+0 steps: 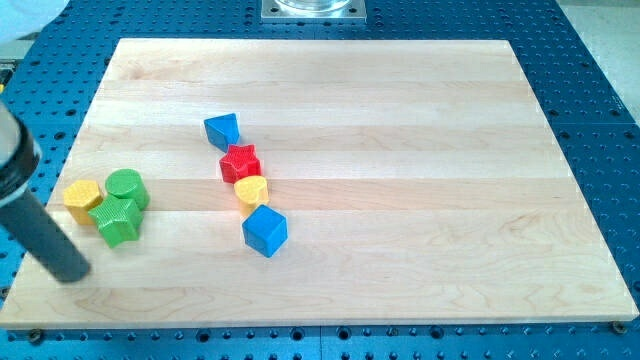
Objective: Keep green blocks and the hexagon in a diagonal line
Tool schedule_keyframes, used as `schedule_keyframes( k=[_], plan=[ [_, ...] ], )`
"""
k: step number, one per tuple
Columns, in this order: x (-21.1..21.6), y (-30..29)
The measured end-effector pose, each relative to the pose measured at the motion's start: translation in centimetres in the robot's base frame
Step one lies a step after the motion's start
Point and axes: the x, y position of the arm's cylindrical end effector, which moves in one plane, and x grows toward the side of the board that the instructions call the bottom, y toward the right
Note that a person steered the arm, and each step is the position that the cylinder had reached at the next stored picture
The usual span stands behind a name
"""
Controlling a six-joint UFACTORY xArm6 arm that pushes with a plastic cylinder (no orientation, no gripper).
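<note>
A yellow hexagon sits at the board's left side. A green cylinder touches it on its right. A green star-like block lies just below them, touching both. My rod comes in from the view's left edge, and my tip rests on the board below and left of this cluster, a short gap from the green star-like block.
Near the board's middle a line runs down: a blue triangular block, a red star, a yellow heart-like block, a blue cube. The wooden board lies on a blue perforated table.
</note>
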Motion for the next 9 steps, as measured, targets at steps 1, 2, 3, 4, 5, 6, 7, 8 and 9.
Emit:
schedule_keyframes(
  k=[1, 2, 3, 4, 5, 6, 7, 8, 9],
  plan=[
    [-6.9, 3.3],
    [-9.1, 3.9],
    [-8.6, 3.9],
    [-8.0, 4.0],
    [-8.0, 6.1],
    [-8.4, 7.1],
    [-10.5, 6.1],
    [-11.3, 6.1],
    [-11.3, 8.3]
  ],
)
